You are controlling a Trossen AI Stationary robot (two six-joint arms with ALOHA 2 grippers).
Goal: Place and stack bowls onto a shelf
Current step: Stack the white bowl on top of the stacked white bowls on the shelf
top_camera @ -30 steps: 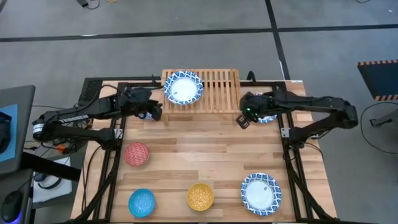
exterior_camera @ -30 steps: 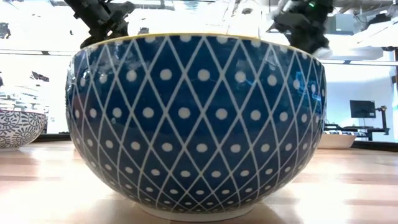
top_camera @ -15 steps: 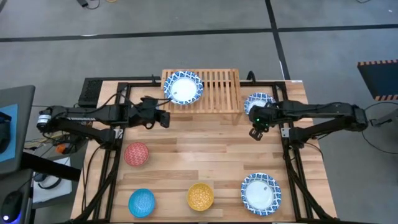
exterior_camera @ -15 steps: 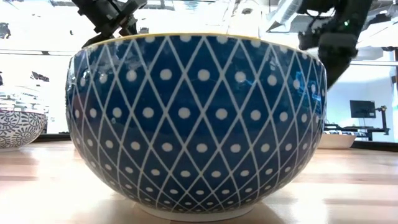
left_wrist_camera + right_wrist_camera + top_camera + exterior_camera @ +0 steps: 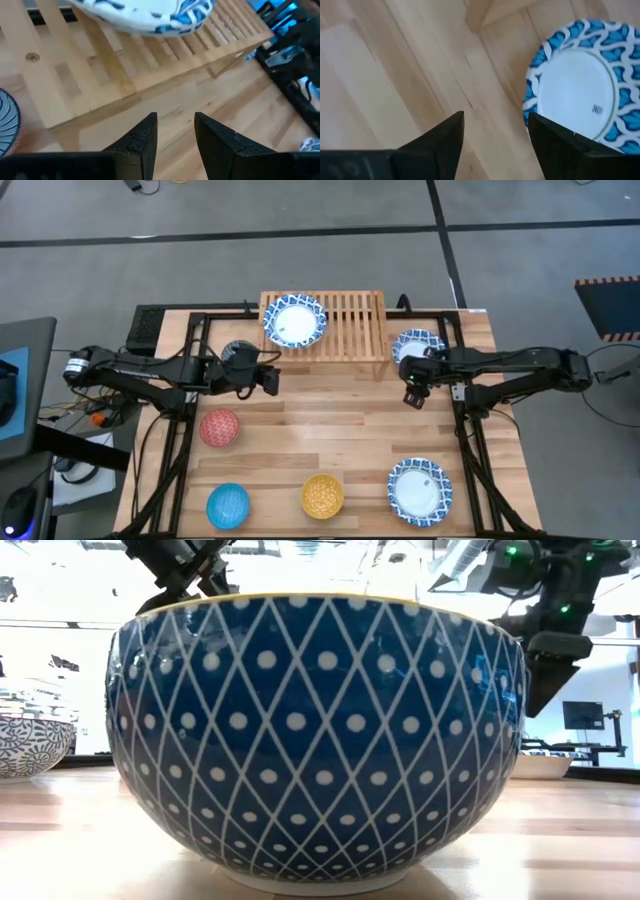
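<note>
**One bowl up on the rack, both hands running empty**

You are looking at the shelf [image 5: 323,325] as your landmark, sitting at the far edge of the table. One large white bowl with a blue rim [image 5: 295,321] is resting on its left end. A second large bowl [image 5: 417,345] is lying on the table just beside the shelf's right end, and a third [image 5: 419,490] is waiting well in front of the shelf, toward the near right corner. The red bowl [image 5: 219,427], bright blue bowl [image 5: 228,505] and yellow bowl [image 5: 323,496] are all sitting well in front of the shelf too.

Your right gripper [image 5: 414,395] is hovering just in front of the shelf's right end, next to that second bowl, fingers partly open and carrying nothing. Your left gripper [image 5: 271,380] is hanging in front of the shelf's left end, fingers partly apart, nothing between them.

These bowls are looking like glazed ceramic, so you are likely dealing with something rigid, fairly heavy, slick and chippable. Pinching the rim, one finger inside and one outside, is probably your safest hold.
</note>
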